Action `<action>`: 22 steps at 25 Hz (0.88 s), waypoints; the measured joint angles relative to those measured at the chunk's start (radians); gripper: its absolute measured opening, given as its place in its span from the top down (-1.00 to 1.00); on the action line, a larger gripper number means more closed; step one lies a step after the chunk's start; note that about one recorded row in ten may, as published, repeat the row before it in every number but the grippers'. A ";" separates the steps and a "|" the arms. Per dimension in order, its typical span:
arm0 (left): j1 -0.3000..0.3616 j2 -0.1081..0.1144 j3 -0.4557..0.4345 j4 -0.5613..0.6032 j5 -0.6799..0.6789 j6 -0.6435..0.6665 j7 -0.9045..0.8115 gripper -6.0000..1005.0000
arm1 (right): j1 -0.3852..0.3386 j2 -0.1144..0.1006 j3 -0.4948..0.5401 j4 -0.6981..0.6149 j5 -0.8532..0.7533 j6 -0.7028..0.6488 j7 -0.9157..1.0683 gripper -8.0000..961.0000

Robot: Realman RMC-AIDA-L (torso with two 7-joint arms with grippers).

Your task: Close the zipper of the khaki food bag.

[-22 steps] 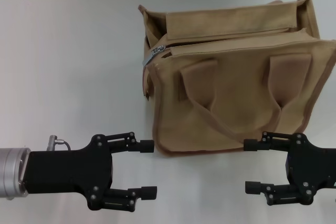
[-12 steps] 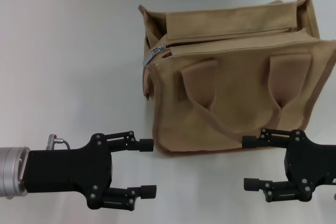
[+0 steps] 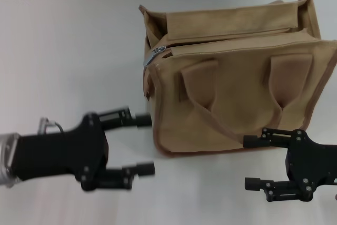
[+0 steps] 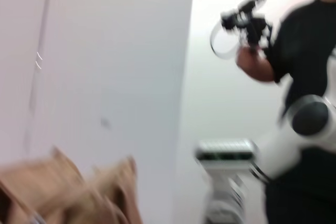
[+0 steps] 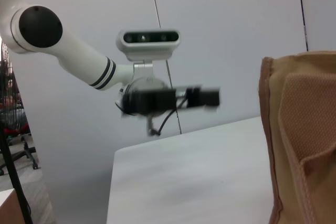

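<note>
The khaki food bag (image 3: 237, 82) stands on the white table, tan canvas with two short handles and brown piping. Its zipper (image 3: 231, 40) runs across the top, with the silver slider (image 3: 157, 54) at the bag's left end. My left gripper (image 3: 145, 145) is open, just left of the bag's lower left corner, well above the table. My right gripper (image 3: 251, 163) is open in front of the bag's lower right part. The bag also shows in the left wrist view (image 4: 79, 192) and the right wrist view (image 5: 302, 145). The left gripper appears far off in the right wrist view (image 5: 202, 97).
The white table (image 3: 68, 56) stretches to the left of the bag. A grey wall runs behind it. In the left wrist view a person (image 4: 294, 51) in black stands behind the robot's body.
My left gripper has risen. The right gripper has barely moved. The bag has not moved.
</note>
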State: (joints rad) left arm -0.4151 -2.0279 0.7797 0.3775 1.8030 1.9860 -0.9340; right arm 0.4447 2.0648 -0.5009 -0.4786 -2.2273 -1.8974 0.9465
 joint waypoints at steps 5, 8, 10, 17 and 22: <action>-0.007 -0.027 -0.124 0.000 -0.049 -0.003 0.002 -0.62 | -0.006 0.000 0.000 0.000 0.000 0.000 0.000 -0.62; -0.007 -0.036 -0.229 -0.007 -0.084 -0.059 0.004 -0.62 | -0.007 0.000 0.001 0.000 0.000 0.000 0.000 -0.62; -0.006 -0.036 -0.248 -0.008 -0.085 -0.074 0.005 -0.62 | -0.008 0.000 0.001 0.000 -0.001 0.000 0.000 -0.62; 0.003 -0.022 -0.270 -0.003 -0.058 -0.244 0.043 -0.62 | -0.022 0.000 0.001 0.001 -0.005 -0.004 -0.005 -0.62; -0.013 -0.022 -0.269 -0.001 0.020 -0.287 0.071 -0.62 | -0.025 0.000 0.001 0.002 -0.005 -0.008 -0.004 -0.62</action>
State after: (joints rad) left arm -0.4284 -2.0502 0.5110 0.3762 1.8230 1.6987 -0.8634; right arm 0.4195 2.0647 -0.5001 -0.4769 -2.2325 -1.9055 0.9424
